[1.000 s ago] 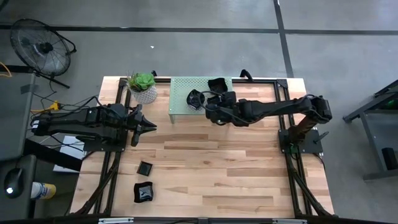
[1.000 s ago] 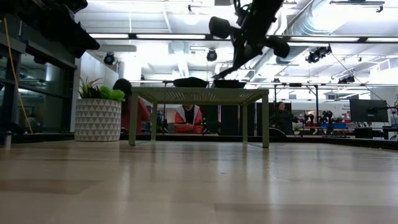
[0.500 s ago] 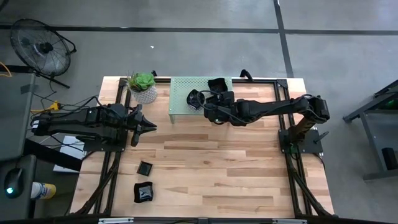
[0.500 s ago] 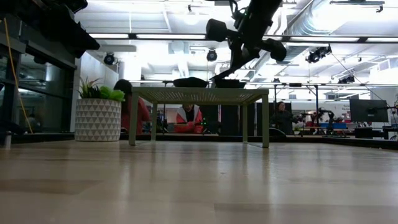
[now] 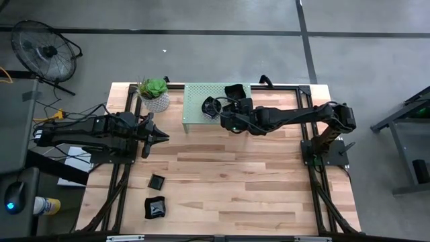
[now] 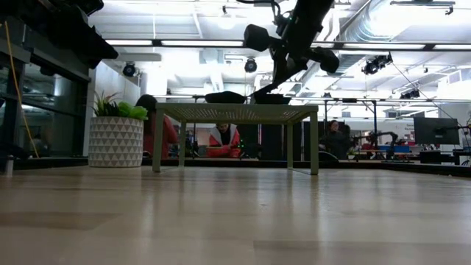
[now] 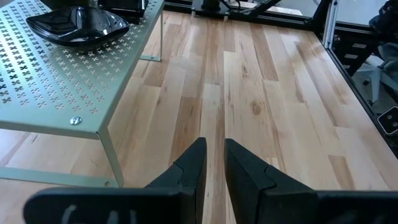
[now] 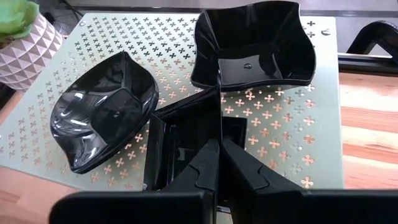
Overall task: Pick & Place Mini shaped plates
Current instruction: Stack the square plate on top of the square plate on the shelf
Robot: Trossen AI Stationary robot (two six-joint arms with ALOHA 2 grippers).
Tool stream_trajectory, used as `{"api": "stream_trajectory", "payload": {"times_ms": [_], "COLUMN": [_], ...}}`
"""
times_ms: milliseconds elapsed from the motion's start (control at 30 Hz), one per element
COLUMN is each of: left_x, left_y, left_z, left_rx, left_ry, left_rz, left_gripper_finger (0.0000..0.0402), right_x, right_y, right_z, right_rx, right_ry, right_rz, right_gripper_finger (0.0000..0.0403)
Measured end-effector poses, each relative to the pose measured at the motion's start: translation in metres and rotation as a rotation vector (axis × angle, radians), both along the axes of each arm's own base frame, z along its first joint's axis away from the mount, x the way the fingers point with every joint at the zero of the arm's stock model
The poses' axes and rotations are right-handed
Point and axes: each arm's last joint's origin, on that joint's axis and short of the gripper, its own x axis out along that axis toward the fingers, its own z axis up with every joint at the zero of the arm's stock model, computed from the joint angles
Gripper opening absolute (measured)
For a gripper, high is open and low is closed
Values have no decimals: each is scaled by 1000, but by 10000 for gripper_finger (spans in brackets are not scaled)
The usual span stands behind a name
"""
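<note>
Three plates (image 8: 104, 112) on the rack (image 8: 292, 149) (plant (image 5: 155, 93) beside it)

plates (image 8: 102, 124): glossy black plastic | shelf (image 8: 292, 155): matt perforated green metal | table (image 5: 255, 181): smooth wood

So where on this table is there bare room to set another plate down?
Widest free patch: bare wood planks between the pale green perforated metal shelf, the right arm's base and the two small glossy black plates near the front left. The shelf is crowded: three black dishes plus the right tool, shut on the square one.
</note>
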Motion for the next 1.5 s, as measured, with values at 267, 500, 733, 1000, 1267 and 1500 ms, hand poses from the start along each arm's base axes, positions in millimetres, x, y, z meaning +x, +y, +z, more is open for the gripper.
{"api": "stream_trajectory", "payload": {"times_ms": [267, 500, 733, 1000, 1267, 1500], "left_x": [0, 0, 0, 0, 0, -1], "left_y": [0, 0, 0, 0, 0, 1], "left_z": [0, 0, 0, 0, 0, -2], "left_rx": [0, 0, 0, 0, -7, -81], "left_ry": [0, 0, 0, 0, 0, 23], "left_rz": [0, 0, 0, 0, 3, 63], "left_gripper_finger": [53, 53, 53, 53, 53, 53], "right_x": [0, -1, -1, -4, -14, -35], "right_y": [-4, -8, -8, -7, 6, 40], "right_z": [0, 0, 0, 5, 25, 38], "right_rx": [10, 18, 9, 19, -19, -97], "right_ry": [3, 5, 24, 63, 95, 197], "right_rz": [-5, -9, 9, 97, 242, 349], "right_gripper_finger": [20, 66, 96, 99, 99, 99]}}
